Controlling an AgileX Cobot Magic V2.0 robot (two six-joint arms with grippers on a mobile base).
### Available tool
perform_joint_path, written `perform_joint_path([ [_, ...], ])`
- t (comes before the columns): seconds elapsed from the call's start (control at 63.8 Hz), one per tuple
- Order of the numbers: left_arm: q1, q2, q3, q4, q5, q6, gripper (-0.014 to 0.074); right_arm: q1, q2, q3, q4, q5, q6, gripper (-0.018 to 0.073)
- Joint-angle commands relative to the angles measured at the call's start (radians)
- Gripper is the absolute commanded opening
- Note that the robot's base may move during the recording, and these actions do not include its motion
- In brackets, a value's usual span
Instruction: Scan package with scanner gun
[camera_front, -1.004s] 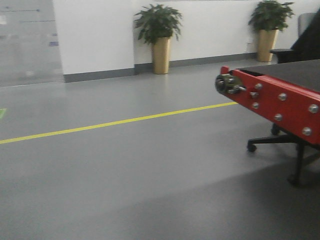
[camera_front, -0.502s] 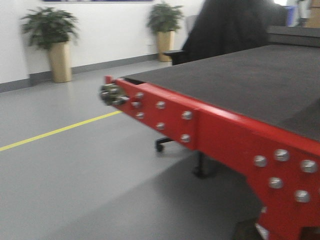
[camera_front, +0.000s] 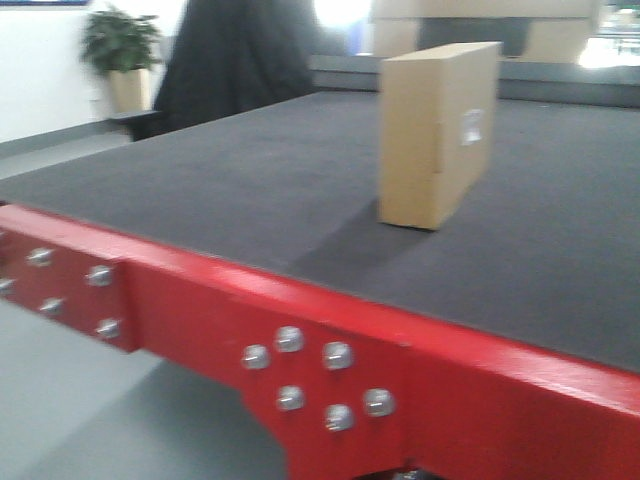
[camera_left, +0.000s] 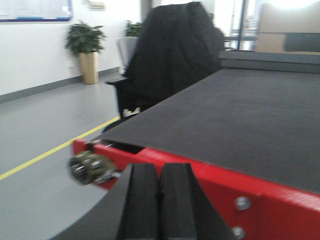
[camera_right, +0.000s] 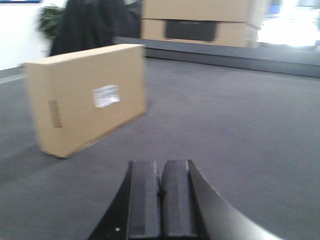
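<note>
Standing upright on a narrow side, the package (camera_front: 437, 135) rests on the dark grey top of the bench (camera_front: 200, 175), at about 1 o'clock in the front view and well back from the near edge. Its small white sticker (camera_front: 472, 127) is on the broad face turned toward 3 o'clock. The red frame (camera_front: 470, 390) of the bench crosses the bottom of that view, studded with silver bolts (camera_front: 289, 339).

From the right wrist camera, the package lies at 10 o'clock of the right end effector (camera_right: 160, 192), apart from it, sticker face toward the camera. That end effector is closed, its dark pads (camera_right: 144, 200) pressed together with nothing between them. Cardboard boxes (camera_right: 200, 22) with a dark band stand beyond the bench at 12 o'clock.

The left end effector (camera_left: 159, 192) is likewise closed and empty, pads meeting. It hangs outside the bench corner, with the metal roller end (camera_left: 90, 167) at 10 o'clock. A black coat (camera_left: 175, 45) drapes over a chair at 12 o'clock, a potted plant (camera_left: 85, 50) stands at 10 o'clock by the wall, and a yellow line (camera_left: 50, 152) runs across the floor (camera_left: 40, 115).
</note>
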Motion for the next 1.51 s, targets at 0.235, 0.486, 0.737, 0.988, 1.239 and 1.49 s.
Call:
perform_joint_path([
  [0.235, -0.006, -0.003, -0.003, 0.006, -0.019, -0.001, -0.0111, -0.004, -0.004, -0.001, -0.004, -0.014, -0.001, -0.0166],
  [0.486, -0.006, -0.003, -0.003, 0.006, -0.019, -0.001, -0.0111, -0.004, -0.004, -0.001, -0.004, -0.014, -0.001, -0.0166],
  [0.737, -0.006, -0.003, -0.003, 0.006, -0.019, -0.001, -0.0111, -0.004, -0.004, -0.001, -0.004, -0.014, -0.001, -0.0166],
  [0.988, -0.006, -0.003, -0.003, 0.006, -0.019, -0.001, -0.0111, 0.000, -0.004, -0.001, -0.004, -0.014, -0.001, -0.0166],
  [1.239, -0.004, -0.003, -0.003, 0.006, -0.019, -0.001, -0.0111, 0.023, -0.004, -0.001, -0.004, -0.014, -0.001, -0.0166],
  [1.49, -0.004, -0.003, -0.003, 0.006, -0.019, -0.001, -0.0111, 0.023, -0.004, -0.001, -0.004, -0.014, -0.001, -0.0166],
])
